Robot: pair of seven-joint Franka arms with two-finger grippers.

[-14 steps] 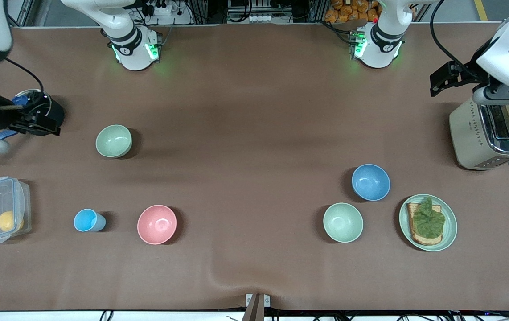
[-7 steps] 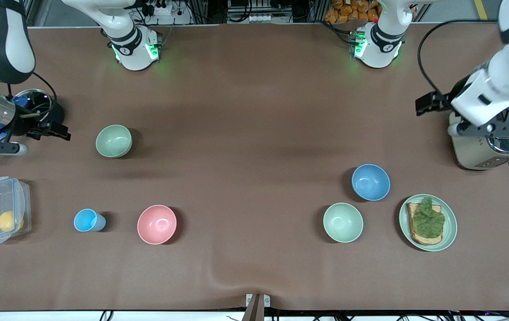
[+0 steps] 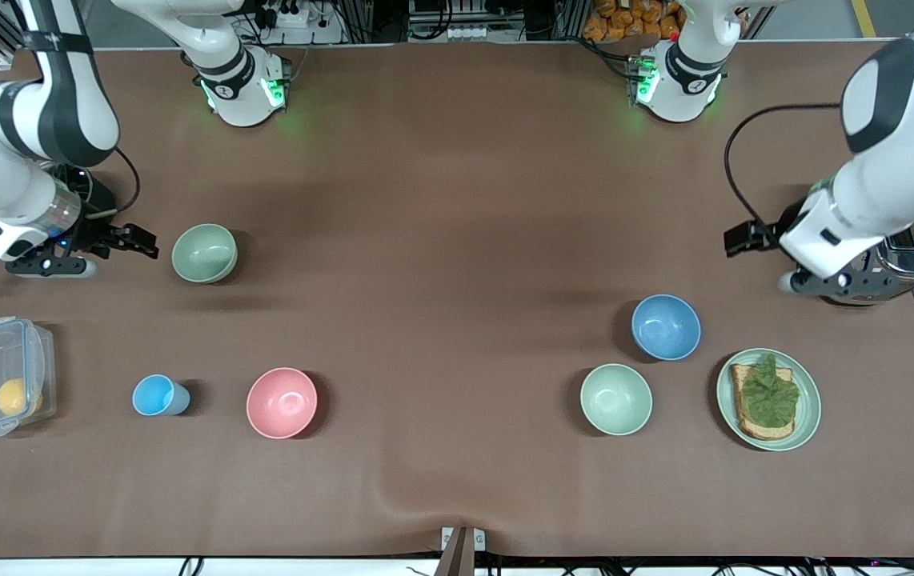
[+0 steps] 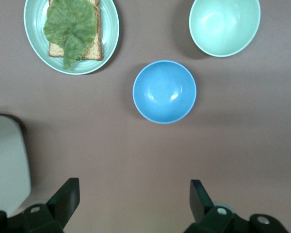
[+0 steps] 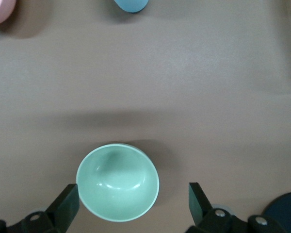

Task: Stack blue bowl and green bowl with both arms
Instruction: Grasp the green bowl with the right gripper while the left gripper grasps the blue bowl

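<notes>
Approach, on both sides, with nothing grasped yet. Hovering right gripper (image 5: pixel 133 204) wide open and empty over bare table just beside green bowl (image 3: pixel 203 253), toward the right arm's end, with that bowl's rim showing between the spread fingers in the right wrist view. Hovering left gripper (image 4: pixel 134 199) equally wide and empty over table by toaster (image 4: pixel 5 165), with blue bowl (image 3: pixel 665 327) near but apart from it. Finding both bowls upright, untouched and well apart, toward different ends of the table. Noting mint bowl (image 3: pixel 615 398) and plate (image 3: pixel 807 416) with toast close to blue bowl and nearer the front camera. Noting pink bowl (image 3: pixel 281 402) and cup (image 3: pixel 159 395) nearer the camera than green bowl. Judging the next move as lowering each gripper onto its own bowl's rim, one finger inside and one outside, closing, then lifting and centring one bowl over the other. Taking care not to mistake mint bowl for green.
</notes>
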